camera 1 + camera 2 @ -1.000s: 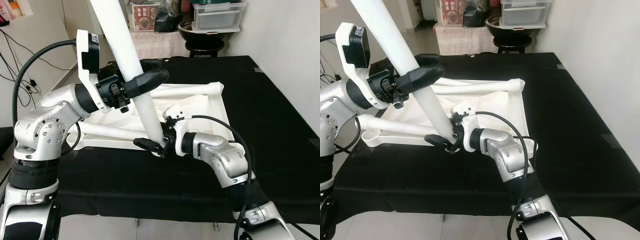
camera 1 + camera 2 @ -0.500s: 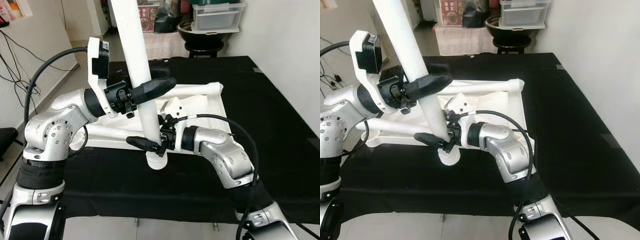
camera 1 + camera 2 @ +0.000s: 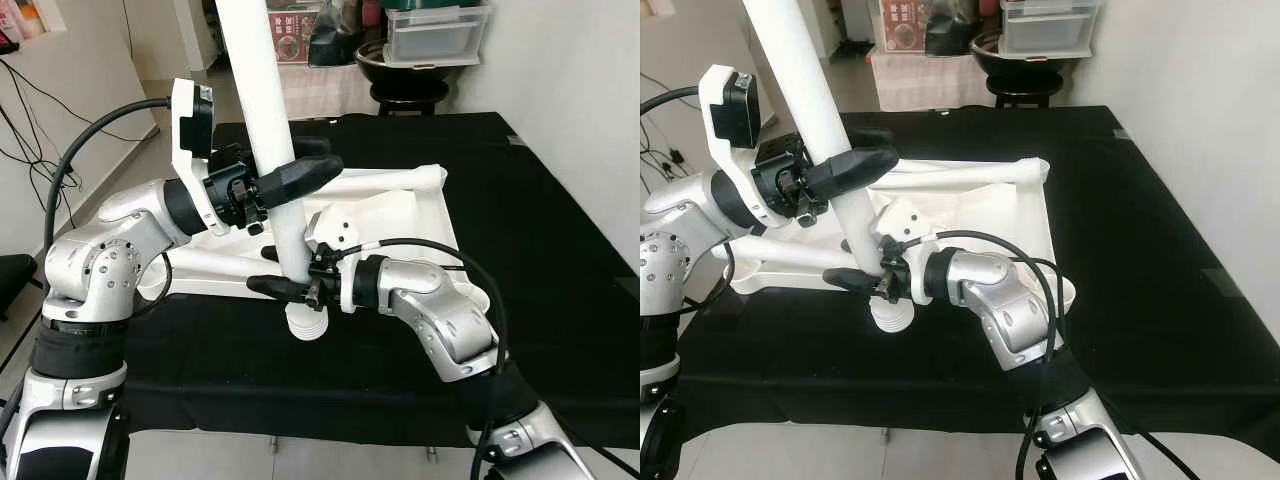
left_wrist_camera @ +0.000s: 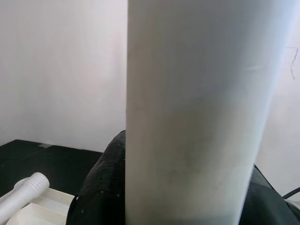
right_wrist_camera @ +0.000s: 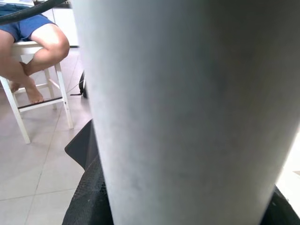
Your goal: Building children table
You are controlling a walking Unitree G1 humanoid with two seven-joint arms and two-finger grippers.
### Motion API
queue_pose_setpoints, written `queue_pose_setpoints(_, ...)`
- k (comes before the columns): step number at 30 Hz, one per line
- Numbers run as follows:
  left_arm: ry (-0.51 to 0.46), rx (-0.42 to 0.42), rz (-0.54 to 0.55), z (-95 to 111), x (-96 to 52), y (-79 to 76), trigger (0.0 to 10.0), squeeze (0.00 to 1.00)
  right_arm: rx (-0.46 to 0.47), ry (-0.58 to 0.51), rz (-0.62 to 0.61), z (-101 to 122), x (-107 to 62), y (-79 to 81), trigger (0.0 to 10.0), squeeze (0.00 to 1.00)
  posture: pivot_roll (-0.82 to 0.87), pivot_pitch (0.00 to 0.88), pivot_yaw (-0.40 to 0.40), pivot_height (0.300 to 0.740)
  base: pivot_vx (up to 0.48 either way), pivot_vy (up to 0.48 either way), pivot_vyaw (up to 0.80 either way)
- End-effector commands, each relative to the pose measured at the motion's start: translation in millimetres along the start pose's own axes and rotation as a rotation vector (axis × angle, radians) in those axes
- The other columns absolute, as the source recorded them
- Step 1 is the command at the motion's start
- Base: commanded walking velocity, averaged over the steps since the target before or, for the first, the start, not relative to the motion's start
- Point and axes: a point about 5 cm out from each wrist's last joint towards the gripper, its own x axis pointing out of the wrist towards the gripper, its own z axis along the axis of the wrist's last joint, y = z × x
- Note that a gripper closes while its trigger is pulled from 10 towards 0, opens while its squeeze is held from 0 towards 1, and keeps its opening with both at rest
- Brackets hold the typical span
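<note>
Here both claws clamp the white table leg [image 3: 268,120], held nearly upright over the black surface [image 3: 560,250]: left claw [image 3: 285,180] mid-shaft, right claw [image 3: 290,288] just above its ribbed end. Stiff, smooth plastic, probably light yet slippery; grip low.

My black left gripper [image 3: 285,180] and black right gripper [image 3: 290,288] hold a plain white table leg [image 3: 262,120]. White tabletop [image 3: 400,205], centre frame, on a black cloth [image 3: 560,250].

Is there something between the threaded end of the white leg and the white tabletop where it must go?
Nothing visible. Both grippers, left and right, hold the white leg; its threaded end hangs over black cloth, beside the tabletop.
</note>
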Motion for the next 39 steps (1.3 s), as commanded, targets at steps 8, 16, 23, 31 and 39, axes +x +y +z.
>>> queue_pose_setpoints(8, -0.028, -0.028, -0.126, -4.9, 14.1, -14.5, 10.0, 0.0, 0.047, 0.141, -0.057, -20.0, 6.6, -5.9, 0.0, 0.0, -0.13, 0.016, 0.067, 0.74, 0.0, 0.0, 0.0)
queue_pose_setpoints(16, -0.058, -0.017, -0.091, -0.4, 16.9, -10.5, 10.0, 1.0, 0.073, 0.143, -0.125, -21.3, 5.8, -14.6, 0.0, 0.0, -0.14, 0.013, 0.062, 0.74, 0.0, 0.0, 0.0)
queue_pose_setpoints(23, -0.149, 0.013, -0.024, 23.7, 3.5, -2.8, 10.0, 1.0, 0.122, 0.089, -0.196, -15.4, 2.7, -25.3, 0.0, 0.0, -0.15, 0.013, 0.065, 0.74, 0.0, 0.0, 0.0)
queue_pose_setpoints(31, -0.204, 0.217, 0.131, 77.1, -41.3, -0.6, 10.0, 1.0, 0.18, -0.036, -0.331, -0.2, -12.4, -50.4, 0.0, 0.0, -0.14, 0.009, 0.059, 0.74, 0.0, 0.0, 0.0)
queue_pose_setpoints(39, -0.274, 0.36, 0.229, 115.9, -60.9, -9.5, 10.0, 1.0, 0.235, -0.105, -0.453, 7.3, -28.4, -72.1, 0.0, 0.0, -0.15, 0.01, 0.057, 0.74, 0.0, 0.0, 0.0)
